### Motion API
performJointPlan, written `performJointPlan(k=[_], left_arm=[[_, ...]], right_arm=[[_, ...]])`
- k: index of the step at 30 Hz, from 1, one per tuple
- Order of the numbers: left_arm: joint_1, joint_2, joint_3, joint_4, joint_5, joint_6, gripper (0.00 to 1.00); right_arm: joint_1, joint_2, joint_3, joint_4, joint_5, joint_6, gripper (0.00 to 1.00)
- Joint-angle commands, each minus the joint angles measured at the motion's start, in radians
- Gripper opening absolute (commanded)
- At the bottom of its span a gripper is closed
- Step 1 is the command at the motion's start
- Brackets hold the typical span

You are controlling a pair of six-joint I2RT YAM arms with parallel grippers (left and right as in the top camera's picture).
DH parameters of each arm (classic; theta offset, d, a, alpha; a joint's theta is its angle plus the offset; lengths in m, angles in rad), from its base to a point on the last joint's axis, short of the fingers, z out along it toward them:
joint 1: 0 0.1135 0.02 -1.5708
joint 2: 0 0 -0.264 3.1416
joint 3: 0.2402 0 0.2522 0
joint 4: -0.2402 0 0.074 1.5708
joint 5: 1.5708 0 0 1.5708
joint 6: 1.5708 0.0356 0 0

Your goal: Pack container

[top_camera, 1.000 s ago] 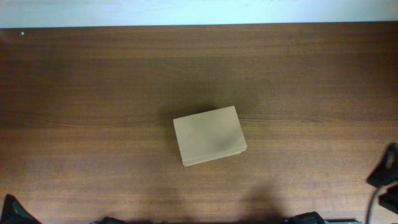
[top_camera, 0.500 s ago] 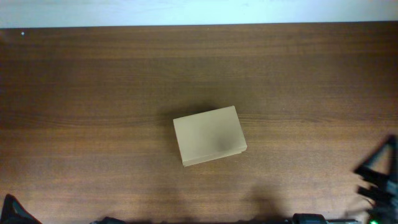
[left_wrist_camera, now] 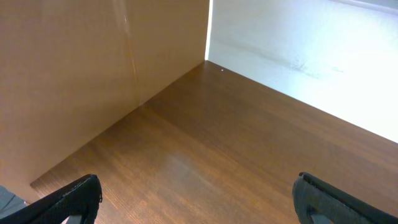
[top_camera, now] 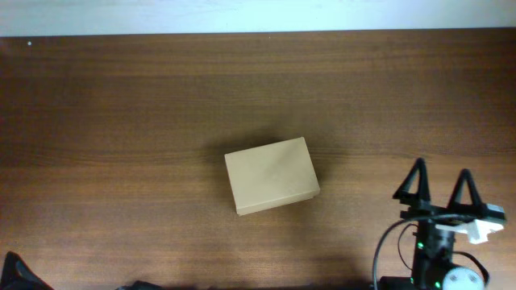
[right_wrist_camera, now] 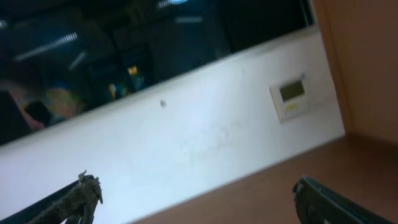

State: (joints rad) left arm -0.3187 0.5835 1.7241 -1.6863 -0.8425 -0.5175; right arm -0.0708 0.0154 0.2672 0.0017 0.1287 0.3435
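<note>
The right gripper (top_camera: 441, 187) is hanging over the near right part of the table (top_camera: 121, 121). Its two fingers (top_camera: 416, 179) are spreading wide, gripping nothing and touching nothing. The left gripper (left_wrist_camera: 196, 198), at the near left edge, is likewise standing wide open and empty above the bare wood. The container (top_camera: 272, 176) is sitting at the middle of the table with its lid lying shut, well apart from both grippers.

Your right gripper (top_camera: 442, 167) has its jaws wide apart, wrist tilted upward; your left gripper (left_wrist_camera: 198, 183) is spread just as wide, angled downward.
</note>
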Motion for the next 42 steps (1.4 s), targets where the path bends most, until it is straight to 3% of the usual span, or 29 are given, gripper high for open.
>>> performJointPlan(k=[1,17,28,42], left_arm=[[-0.001,-0.007,-0.005,0.0,-0.011,-0.006,0.99],[-0.001,-0.007,-0.005,0.0,-0.011,-0.006,0.99],[-0.001,-0.007,-0.005,0.0,-0.011,-0.006,0.99],[-0.001,-0.007,-0.005,0.0,-0.011,-0.006,0.99]], right_arm=[[-0.008,-0.012,-0.071,0.026,-0.016,0.002,0.99],[-0.008,-0.012,-0.258,0.03,-0.024,0.006,0.99],[-0.008,-0.012,-0.262,-0.075,-0.024,0.005,0.99],[-0.008,-0.01,-0.262,-0.073,-0.024,0.005,0.99]])
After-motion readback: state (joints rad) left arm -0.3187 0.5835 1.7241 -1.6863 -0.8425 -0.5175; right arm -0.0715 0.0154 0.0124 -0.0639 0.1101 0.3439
